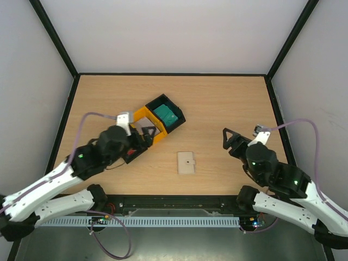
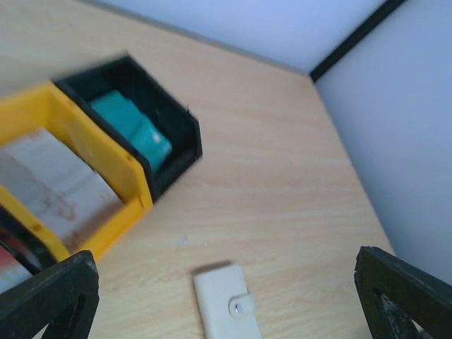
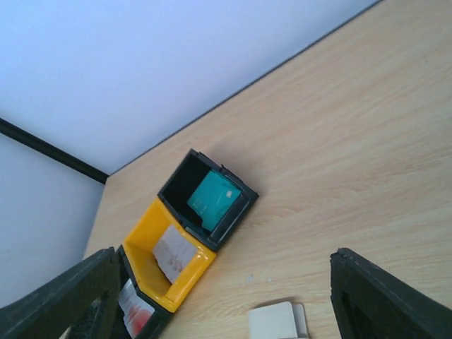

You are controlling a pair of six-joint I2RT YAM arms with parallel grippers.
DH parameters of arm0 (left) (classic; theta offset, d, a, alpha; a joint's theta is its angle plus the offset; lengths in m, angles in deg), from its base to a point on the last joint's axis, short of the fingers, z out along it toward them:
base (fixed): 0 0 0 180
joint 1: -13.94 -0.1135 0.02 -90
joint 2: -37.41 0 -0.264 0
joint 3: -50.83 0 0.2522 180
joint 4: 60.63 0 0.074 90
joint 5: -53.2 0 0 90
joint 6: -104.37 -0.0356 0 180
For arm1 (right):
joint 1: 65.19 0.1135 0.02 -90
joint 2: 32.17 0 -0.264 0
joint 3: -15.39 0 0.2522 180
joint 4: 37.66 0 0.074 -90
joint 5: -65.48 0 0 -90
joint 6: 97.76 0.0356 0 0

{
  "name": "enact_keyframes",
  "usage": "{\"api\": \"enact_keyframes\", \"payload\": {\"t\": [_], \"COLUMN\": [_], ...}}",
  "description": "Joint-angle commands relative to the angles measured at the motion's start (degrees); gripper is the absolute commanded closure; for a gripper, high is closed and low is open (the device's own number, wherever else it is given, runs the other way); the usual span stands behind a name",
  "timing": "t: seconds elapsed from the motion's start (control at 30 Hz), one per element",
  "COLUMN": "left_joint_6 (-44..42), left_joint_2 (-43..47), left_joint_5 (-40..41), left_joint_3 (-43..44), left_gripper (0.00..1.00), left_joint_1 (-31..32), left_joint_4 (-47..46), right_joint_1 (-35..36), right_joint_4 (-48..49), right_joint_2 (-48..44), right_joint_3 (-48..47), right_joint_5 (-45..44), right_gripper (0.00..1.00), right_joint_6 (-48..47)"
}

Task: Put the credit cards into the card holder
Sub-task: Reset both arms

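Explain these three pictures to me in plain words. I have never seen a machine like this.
Two robot arms sit at the near edge of a wooden table. The wide picture looks down from above and behind them; the other two come from a camera on each wrist. Each arm ends in a two-fingered pincer: the left pincer and the right pincer both stand open and hold nothing. On the table lie a closed beige wallet and small trays: a black tray with teal cards, a yellow tray with pale cards.
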Motion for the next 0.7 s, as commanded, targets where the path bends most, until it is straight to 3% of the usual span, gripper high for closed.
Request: {"api": "enact_keyframes", "payload": {"t": [0.0,0.17,0.37,0.67], "left_joint_6": [-5.1,-7.7,-10.6,-11.2], "left_joint_2": [10.0,20.1,28.1,31.1], "left_joint_5": [12.0,17.8,23.3,27.5], "left_joint_3": [3.3,6.7,10.0,11.6], "left_gripper": [0.01,0.00,0.00,0.00], "left_joint_1": [-0.3,-0.3,-0.3,-0.3], "left_joint_4": [10.3,15.2,20.2,24.0], "right_joint_1": [-0.2,-0.2,-0.2,-0.2], "right_joint_4": [-3.9,-7.5,-10.4,-15.1], "right_joint_2": [-2.8,-3.6,-4.6,-4.6], "right_joint_3": [-2.5,-4.8,-6.9,-7.9], "right_joint_5": [-3.0,-5.6,-10.2,-12.1], "right_gripper": [0.15,0.01,0.02,0.02], "right_joint_6": [-0.3,-1.0,0.0,4.5]}}
